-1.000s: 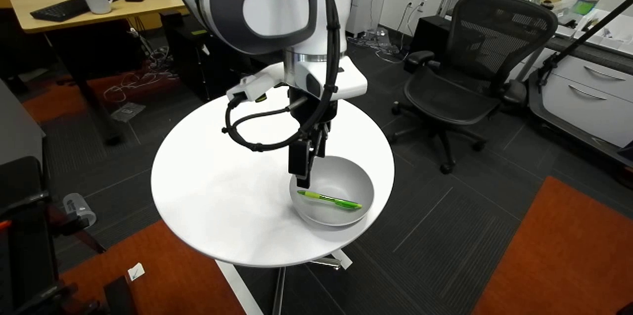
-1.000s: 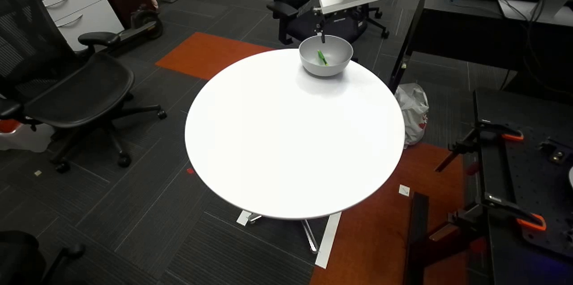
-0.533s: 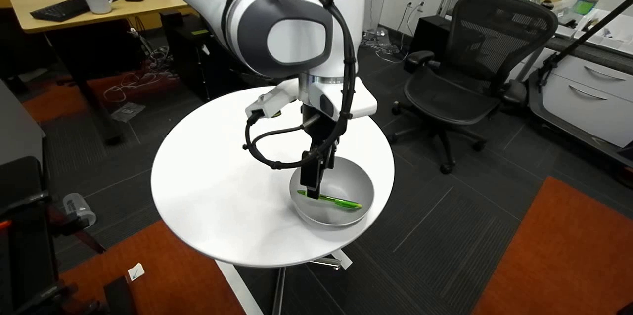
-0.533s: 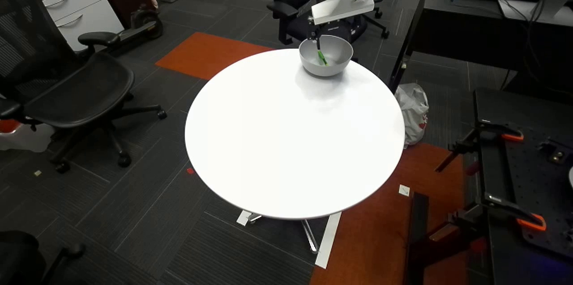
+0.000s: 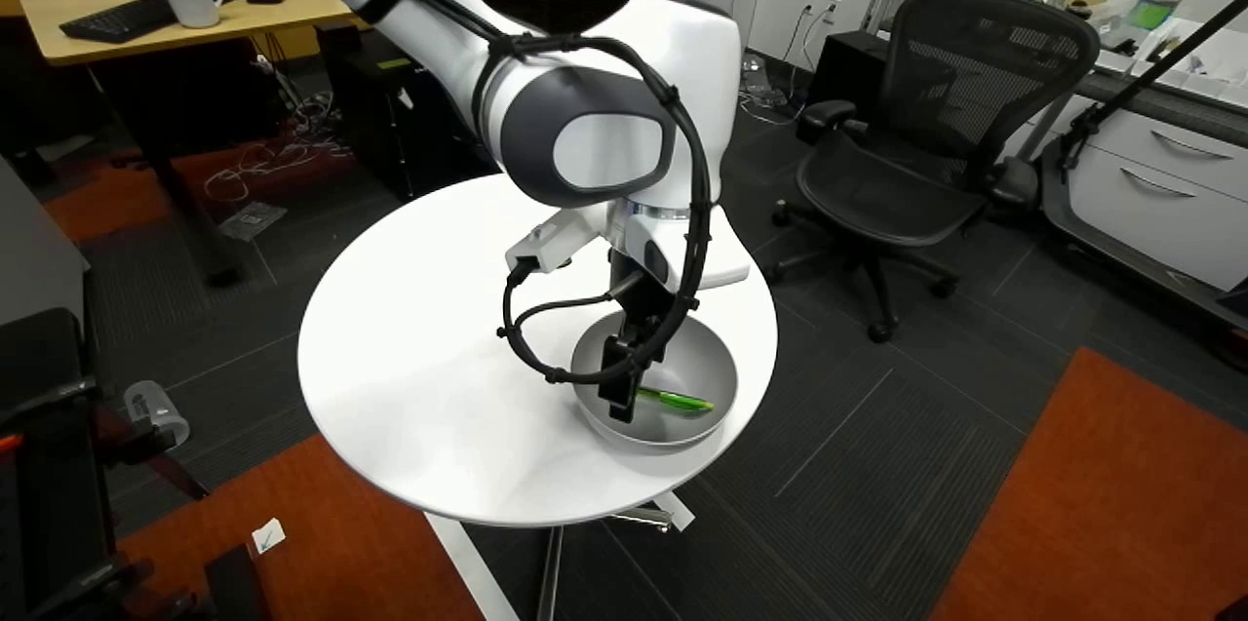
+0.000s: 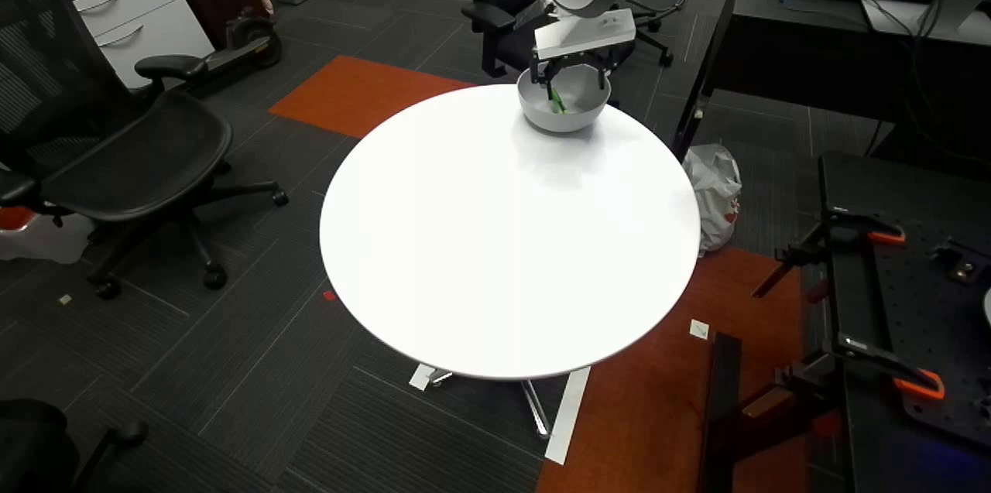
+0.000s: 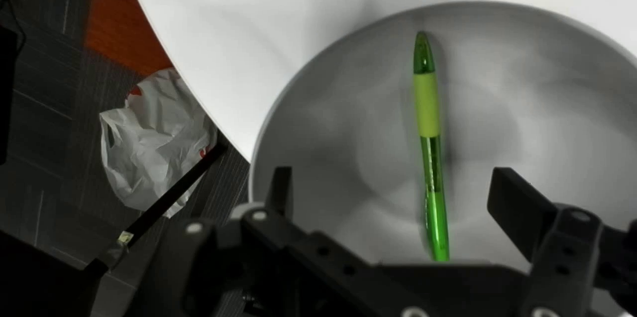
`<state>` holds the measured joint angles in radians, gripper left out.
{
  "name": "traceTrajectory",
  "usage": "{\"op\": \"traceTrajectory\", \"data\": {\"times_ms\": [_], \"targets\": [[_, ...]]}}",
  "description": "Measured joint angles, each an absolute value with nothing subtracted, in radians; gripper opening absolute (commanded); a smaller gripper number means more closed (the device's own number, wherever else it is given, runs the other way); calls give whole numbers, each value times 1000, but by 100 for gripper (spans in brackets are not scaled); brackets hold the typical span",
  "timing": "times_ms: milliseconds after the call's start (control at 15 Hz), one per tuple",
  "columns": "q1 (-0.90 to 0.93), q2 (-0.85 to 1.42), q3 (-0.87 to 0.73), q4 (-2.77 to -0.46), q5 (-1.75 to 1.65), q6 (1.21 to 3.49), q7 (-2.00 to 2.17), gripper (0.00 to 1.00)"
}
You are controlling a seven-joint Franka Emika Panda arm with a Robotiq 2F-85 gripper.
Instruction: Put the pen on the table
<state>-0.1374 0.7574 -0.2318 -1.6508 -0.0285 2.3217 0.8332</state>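
Approach to a bright-green, slim plastic pen [image 7: 431, 153] lying in a matt grey, round bowl [image 7: 318, 123], set near the edge of a large, round, white-topped table [image 6: 503, 245]. Change over the last sec.: the black, two-fingered claw [image 7: 393, 180] has come down from higher up to within the bowl's mouth; in both exterior views pen & bowl keep their places. Claw now wide, nothing held. In the wrist view the pen runs lengthwise btwn the blocky, dark fingertips [image 7: 520, 207], apart from both & nearer the one at the view's right. Meaning for the task (judged): approach nearly done, grasp not yet made; closing across the barrel prob. comes next, then lift-out & placing on the table itself. The off-centre pos. may let one fingertip nudge the pen before the other meets it.

Materials & shapes: pen glossy, part translucent, w/ opaque lime grip band & tapered tip; bowl smooth, curved inside, so the pen could roll or slide (plastic vs. ceramic: can't tell); table plain, smooth; crinkled, white plastic bag [image 7: 157, 143] w/ small red marks, beyond the table's edge.
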Motion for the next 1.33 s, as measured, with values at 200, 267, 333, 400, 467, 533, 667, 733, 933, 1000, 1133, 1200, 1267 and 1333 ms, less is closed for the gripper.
{"op": "traceTrajectory", "data": {"times_ms": [200,267,333,400,467,533,667,733,933,1000,1133,1200,1267,1333], "targets": [[-147,788,-232,-1627,-6,2322,833,100],[-149,797,-232,-1619,-1,2322,833,100],[-151,805,-232,-1611,2,2322,833,100],[-152,813,-232,-1603,5,2322,833,75],[-152,819,-233,-1596,7,2322,833,74],[-152,826,-233,-1588,8,2322,833,66],[-152,836,-233,-1574,9,2322,833,49],[-152,840,-233,-1567,9,2322,833,42],[-152,851,-233,-1547,9,2322,833,19],[-152,854,-233,-1542,9,2322,833,12],[-152,860,-233,-1532,9,2322,833,0],[-152,863,-233,-1527,9,2322,833,0],[-151,865,-233,-1525,9,2322,833,0],[-150,867,-233,-1522,9,2322,833,3]]}}
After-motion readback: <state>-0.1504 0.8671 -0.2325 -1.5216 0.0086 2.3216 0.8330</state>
